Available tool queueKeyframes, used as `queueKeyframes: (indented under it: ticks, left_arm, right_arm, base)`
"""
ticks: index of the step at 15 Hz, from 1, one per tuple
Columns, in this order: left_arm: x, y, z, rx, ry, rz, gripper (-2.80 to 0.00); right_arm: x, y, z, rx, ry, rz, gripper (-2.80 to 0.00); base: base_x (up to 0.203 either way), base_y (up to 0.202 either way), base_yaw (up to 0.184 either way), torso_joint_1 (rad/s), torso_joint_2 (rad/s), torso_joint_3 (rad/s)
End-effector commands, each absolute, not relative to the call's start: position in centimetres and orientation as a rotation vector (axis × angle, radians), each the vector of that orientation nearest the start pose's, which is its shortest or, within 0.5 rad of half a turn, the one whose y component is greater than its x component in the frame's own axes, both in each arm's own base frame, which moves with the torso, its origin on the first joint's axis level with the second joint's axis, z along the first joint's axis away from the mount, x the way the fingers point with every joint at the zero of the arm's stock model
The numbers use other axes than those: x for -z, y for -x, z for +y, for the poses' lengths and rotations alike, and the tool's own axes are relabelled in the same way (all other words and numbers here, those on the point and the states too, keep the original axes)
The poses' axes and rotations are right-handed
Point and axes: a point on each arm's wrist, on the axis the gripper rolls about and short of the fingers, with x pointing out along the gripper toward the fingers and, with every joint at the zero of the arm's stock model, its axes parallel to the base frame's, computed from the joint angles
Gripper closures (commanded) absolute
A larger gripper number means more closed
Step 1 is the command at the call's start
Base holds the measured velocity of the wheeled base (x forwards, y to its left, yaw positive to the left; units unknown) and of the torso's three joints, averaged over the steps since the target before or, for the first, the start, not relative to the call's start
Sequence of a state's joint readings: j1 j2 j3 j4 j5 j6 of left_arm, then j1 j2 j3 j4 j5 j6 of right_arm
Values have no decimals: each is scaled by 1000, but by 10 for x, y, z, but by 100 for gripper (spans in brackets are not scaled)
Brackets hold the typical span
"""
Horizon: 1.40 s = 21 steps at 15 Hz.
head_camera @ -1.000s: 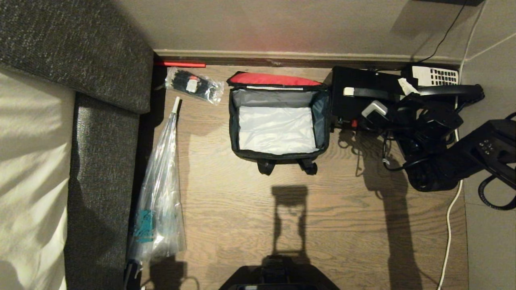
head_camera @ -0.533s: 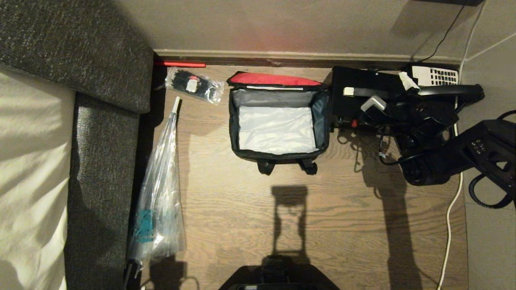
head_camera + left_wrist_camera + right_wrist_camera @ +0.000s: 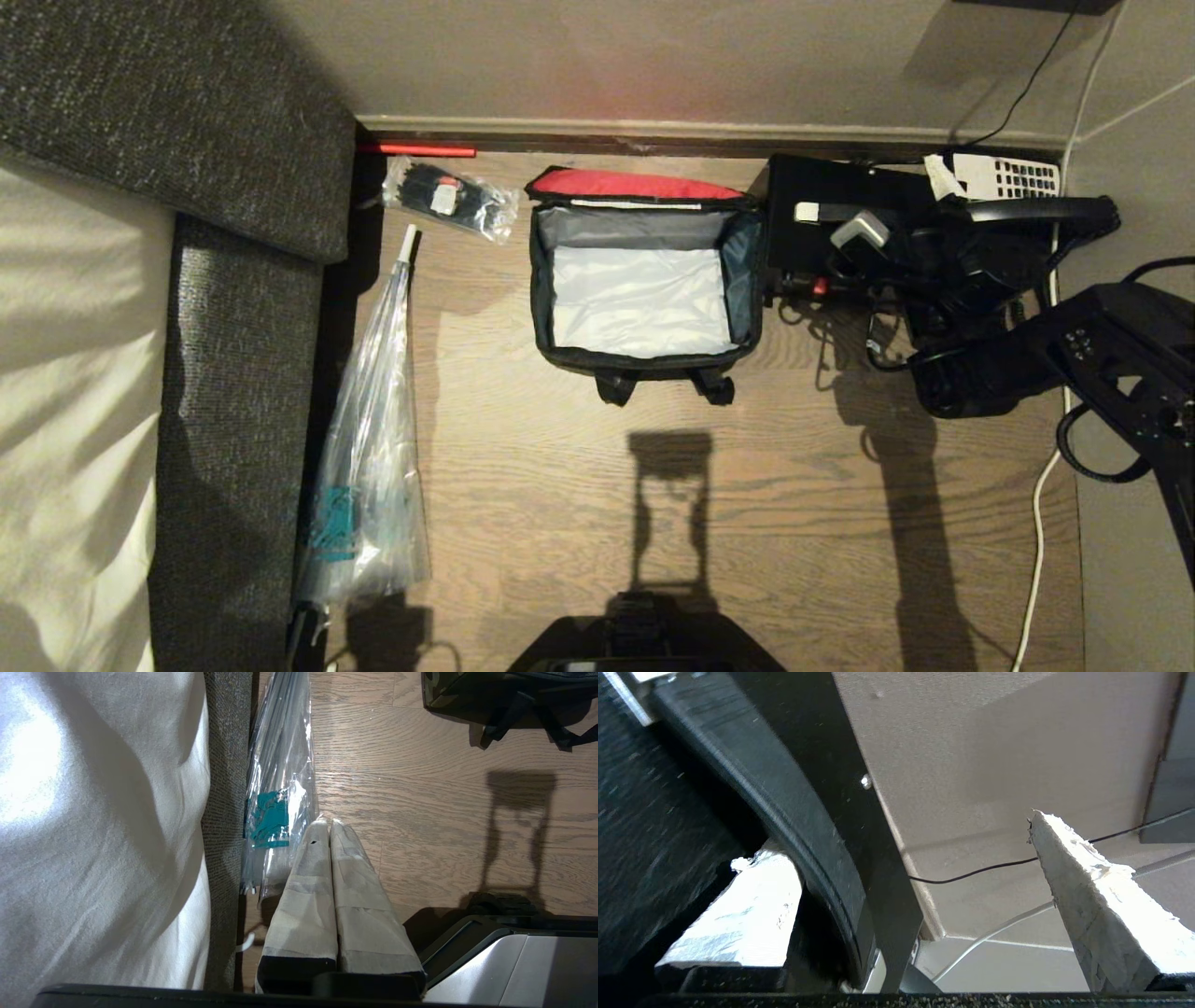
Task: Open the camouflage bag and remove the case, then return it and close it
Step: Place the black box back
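While the bag (image 3: 644,280) lies open and empty | right tool (image 3: 920,882) spread astride case (image 3: 840,201) strap (image 3: 784,802) | next: pinch, lift | left tool (image 3: 329,830) pressed together, parked.

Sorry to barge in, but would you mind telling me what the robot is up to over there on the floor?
The camouflage bag sits open on the wooden floor, its pale lining bare. The case lies beside it against the wall. The right gripper is at the case with its fingers spread wide, one finger tucked under the case's black strap handle. Nothing is gripped. The left gripper hangs shut and idle near a clear plastic sleeve by the sofa.
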State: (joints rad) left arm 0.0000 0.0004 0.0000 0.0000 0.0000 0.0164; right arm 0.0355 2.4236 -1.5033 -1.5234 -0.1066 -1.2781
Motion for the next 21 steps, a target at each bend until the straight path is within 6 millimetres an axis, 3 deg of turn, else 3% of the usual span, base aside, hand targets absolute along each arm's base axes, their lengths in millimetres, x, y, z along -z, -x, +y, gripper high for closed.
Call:
queueKeyframes:
  ticks: [1, 21]
  left_arm:
    - [-75, 23, 0, 0, -17, 0, 0]
    - [-75, 23, 0, 0, -17, 0, 0]
  right_arm:
    - [-156, -482, 14, 455, 1198, -476, -280]
    - [-146, -505, 13, 523, 1184, -520, -280]
  base:
    - [0, 0, 0, 0, 0, 0]
    - [0, 0, 0, 0, 0, 0]
